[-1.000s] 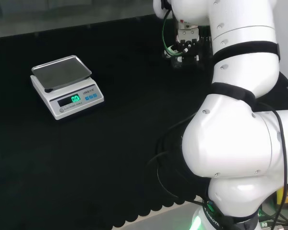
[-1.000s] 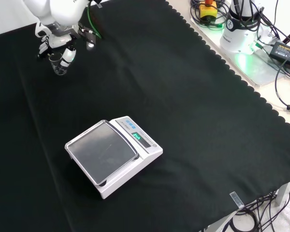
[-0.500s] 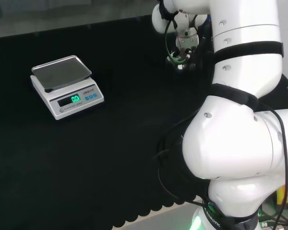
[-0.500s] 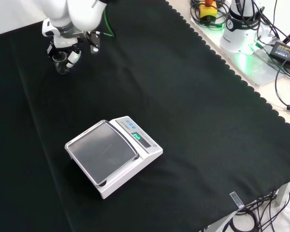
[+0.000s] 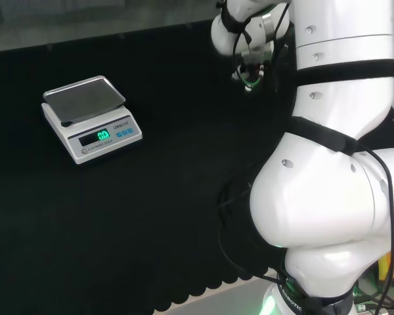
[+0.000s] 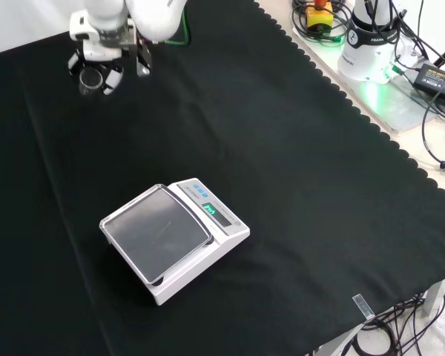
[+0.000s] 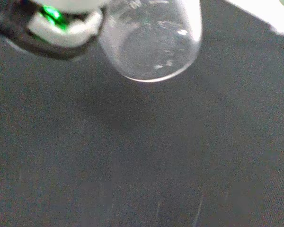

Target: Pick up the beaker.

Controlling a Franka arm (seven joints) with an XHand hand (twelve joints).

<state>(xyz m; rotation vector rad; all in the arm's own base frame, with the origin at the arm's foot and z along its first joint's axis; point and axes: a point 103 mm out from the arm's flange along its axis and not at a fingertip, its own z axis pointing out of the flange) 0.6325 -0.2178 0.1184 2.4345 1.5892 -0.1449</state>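
Front view, left to right: we see the hand (image 6: 102,63) near the far left corner of the surface (image 6: 282,148), coming in from the top edge. Its fingers (image 6: 112,78) curl down around a small clear beaker (image 6: 91,80), holding it. The beaker sits between the fingers, upright as far as we can tell. In the wrist view we see the beaker (image 7: 151,42) from close up, clear glass with its round base toward the black cloth and a soft shadow on the cloth under it, so it looks lifted off the surface; a white and black part of the hand (image 7: 61,30) with a green light sits just beside it. We can't tell whether anything is inside.

Further right in the front view, a white scale (image 6: 174,237) with a grey pan sits near the middle of the surface, well apart from the hand, display lit green. The right edge of the surface has a scalloped hem; past it we see the arm's base (image 6: 367,44) with a green glow, and cables (image 6: 434,81).

Head view: scale (image 5: 90,118) at the left part of the surface (image 5: 151,216), the hand (image 5: 249,62) near the far edge, partly behind the arm's white links (image 5: 328,197). The beaker is too hard to make out there.
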